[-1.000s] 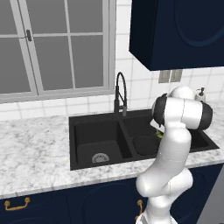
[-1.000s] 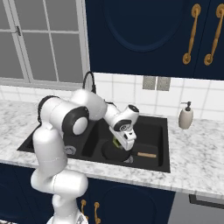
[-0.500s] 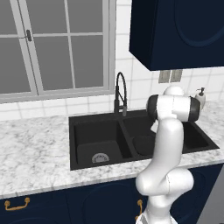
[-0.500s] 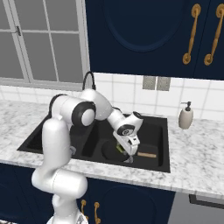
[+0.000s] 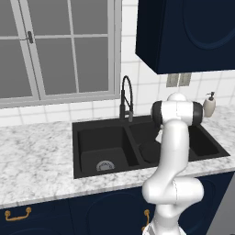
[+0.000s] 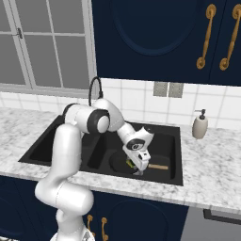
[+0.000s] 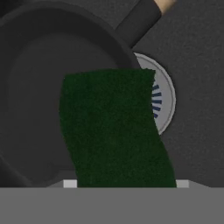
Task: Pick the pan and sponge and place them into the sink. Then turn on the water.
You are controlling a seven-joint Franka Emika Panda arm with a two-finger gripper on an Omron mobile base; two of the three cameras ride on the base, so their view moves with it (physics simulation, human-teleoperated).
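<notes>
My gripper point(image 6: 140, 170) hangs low in the right basin of the black sink point(image 6: 162, 137), shut on the dark green sponge point(image 7: 113, 129). In the right base view the sponge point(image 6: 129, 163) shows its yellow-green layer beside the hand. The black pan point(image 6: 118, 161) lies on the basin floor right under the sponge, its brown handle point(image 6: 158, 166) pointing right. In the hand view the pan point(image 7: 35, 87) is behind the sponge, next to the silver drain point(image 7: 162, 98). My fingertips show on either side of the sponge. No water runs from the black arched faucet point(image 5: 125, 95).
The left basin point(image 5: 103, 149) holds only its drain point(image 5: 105, 165). A white soap dispenser point(image 6: 200, 125) stands on the marble counter point(image 6: 212, 164) right of the sink. Windows and dark blue cabinets rise behind and above.
The hand has gone down and a little forward into the right basin with the sponge, from above the pan to just over it.
</notes>
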